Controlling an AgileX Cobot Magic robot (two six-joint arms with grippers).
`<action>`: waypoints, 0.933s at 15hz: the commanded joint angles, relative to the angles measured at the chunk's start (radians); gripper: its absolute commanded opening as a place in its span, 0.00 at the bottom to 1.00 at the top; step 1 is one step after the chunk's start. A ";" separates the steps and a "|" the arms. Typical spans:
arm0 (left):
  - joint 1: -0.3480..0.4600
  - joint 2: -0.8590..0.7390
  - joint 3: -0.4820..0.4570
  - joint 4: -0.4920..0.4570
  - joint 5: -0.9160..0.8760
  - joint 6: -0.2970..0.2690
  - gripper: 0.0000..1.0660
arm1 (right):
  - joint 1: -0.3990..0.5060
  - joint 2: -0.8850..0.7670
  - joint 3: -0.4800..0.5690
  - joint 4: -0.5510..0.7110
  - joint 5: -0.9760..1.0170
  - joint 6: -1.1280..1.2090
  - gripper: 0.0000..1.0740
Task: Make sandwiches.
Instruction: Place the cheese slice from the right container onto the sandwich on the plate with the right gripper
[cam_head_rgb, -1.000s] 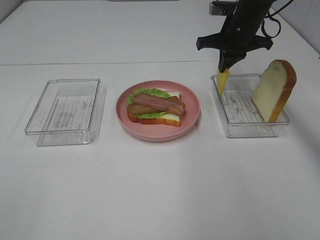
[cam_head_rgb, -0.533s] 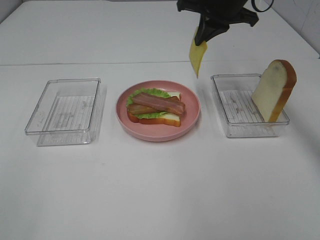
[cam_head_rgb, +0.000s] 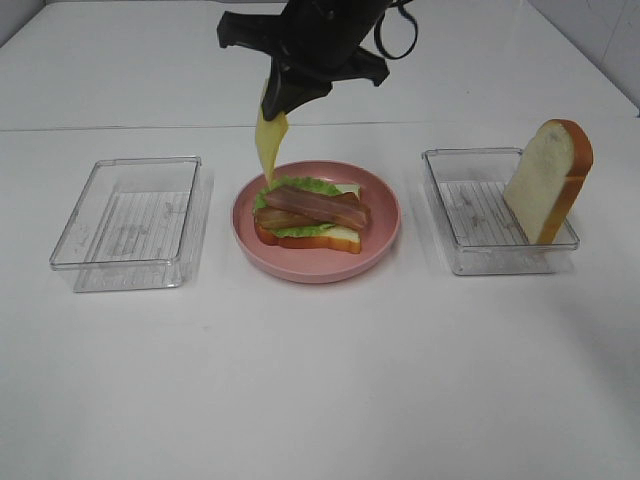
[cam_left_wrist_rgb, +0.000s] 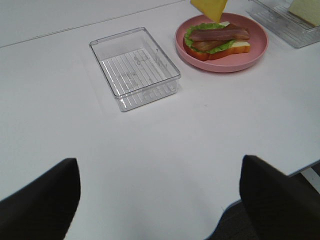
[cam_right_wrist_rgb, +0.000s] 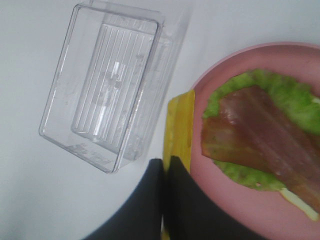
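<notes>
On the pink plate (cam_head_rgb: 380, 240) lies an open sandwich (cam_head_rgb: 312, 215): a white bread slice, green lettuce and bacon strips on top. My right gripper (cam_head_rgb: 280, 100) has reached across the middle and hangs above the plate's far left rim, shut on a yellow cheese slice (cam_head_rgb: 270, 142) that dangles edge-down. Seen from the right wrist, the cheese (cam_right_wrist_rgb: 180, 125) hangs by the plate rim (cam_right_wrist_rgb: 235, 52), beside the lettuce (cam_right_wrist_rgb: 272, 85) and bacon (cam_right_wrist_rgb: 260, 135). A second bread slice (cam_head_rgb: 548, 180) leans upright in the right tray (cam_head_rgb: 470, 255). My left gripper (cam_left_wrist_rgb: 160, 200) is open and holds nothing, well back from the plate (cam_left_wrist_rgb: 220, 67).
A clear plastic tray (cam_head_rgb: 130, 220) with nothing in it stands left of the plate; it also shows in the left wrist view as the tray (cam_left_wrist_rgb: 134, 67) and in the right wrist view as the tray (cam_right_wrist_rgb: 110, 85). White tabletop stretches in front of the plate and both trays.
My right gripper has carried the cheese slice up from the right tray and leftwards, to above the plate's far left edge. The sandwich, the bread and the trays have not moved.
</notes>
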 joint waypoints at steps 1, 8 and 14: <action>0.001 -0.020 0.006 -0.006 -0.011 0.004 0.77 | 0.006 0.060 -0.005 0.086 -0.030 -0.017 0.00; 0.001 -0.020 0.006 -0.006 -0.011 0.004 0.77 | 0.000 0.150 -0.005 -0.082 -0.064 0.064 0.00; 0.001 -0.020 0.006 -0.006 -0.011 0.004 0.77 | 0.000 0.150 -0.005 -0.291 -0.026 0.157 0.00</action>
